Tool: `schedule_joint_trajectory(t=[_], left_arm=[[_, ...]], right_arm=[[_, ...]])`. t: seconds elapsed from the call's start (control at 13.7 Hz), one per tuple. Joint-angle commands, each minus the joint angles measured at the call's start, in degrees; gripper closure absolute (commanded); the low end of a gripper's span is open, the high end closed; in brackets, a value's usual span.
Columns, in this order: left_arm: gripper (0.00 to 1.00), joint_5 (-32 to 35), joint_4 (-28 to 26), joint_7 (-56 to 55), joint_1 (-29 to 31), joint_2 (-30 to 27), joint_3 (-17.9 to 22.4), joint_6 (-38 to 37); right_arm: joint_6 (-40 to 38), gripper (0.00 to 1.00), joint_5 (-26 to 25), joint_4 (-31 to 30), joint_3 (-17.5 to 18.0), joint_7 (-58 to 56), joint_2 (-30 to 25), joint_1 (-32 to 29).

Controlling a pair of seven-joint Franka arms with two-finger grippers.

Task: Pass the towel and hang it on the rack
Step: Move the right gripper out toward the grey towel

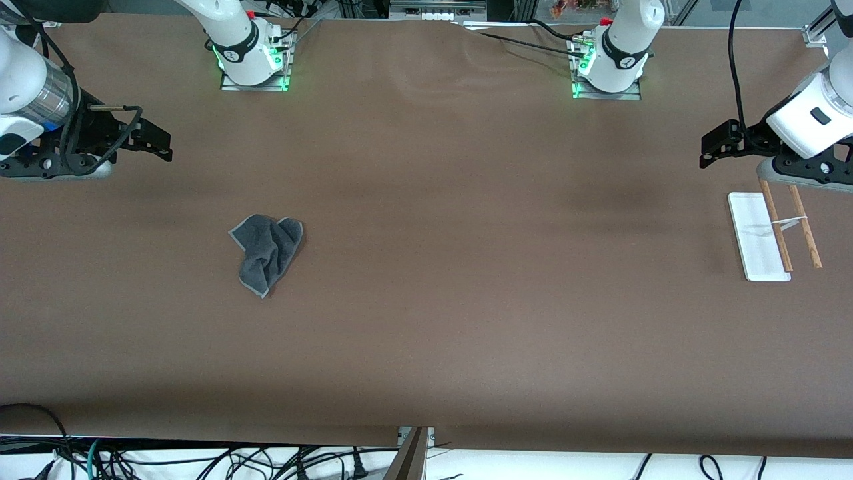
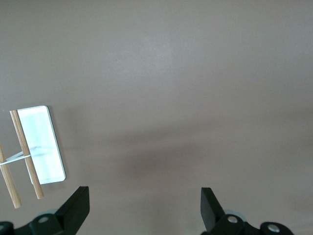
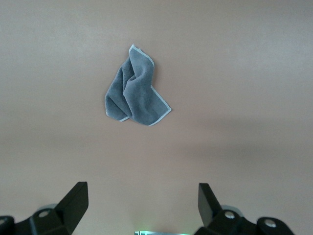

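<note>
Task not started, by my reading: pickup, handover and hanging all remain; towel [image 1: 268,252] lies crumpled on the table [image 1: 453,320] toward the right arm's end, dark grey with pale stitched edge, untouched; rack [image 1: 773,235] bare at the left arm's end; right gripper [image 1: 163,143] spread wide, empty, high over its table end; left gripper [image 1: 708,150] likewise released, beside the rack.

Dark grey towel [image 1: 266,250] with paler edge, white-based rack [image 1: 760,240] with light-brown rods, brown table [image 1: 466,320]
</note>
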Motion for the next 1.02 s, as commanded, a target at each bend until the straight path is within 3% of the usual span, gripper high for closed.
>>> schedule_joint_trajectory(t=[0.0,0.95], left_arm=[[0.0,1.25,1.22,0.42,0.06,0.16,0.0,-0.64],[0.0,1.25,1.14,0.24,0.06,0.07,-0.35,-1.07]], right_arm=[[0.64,0.01,-0.75,-1.33,0.18,-1.0,-1.2,-0.1],[0.9,0.01,-0.76,-2.3,0.18,-1.08,-0.06,-0.1]])
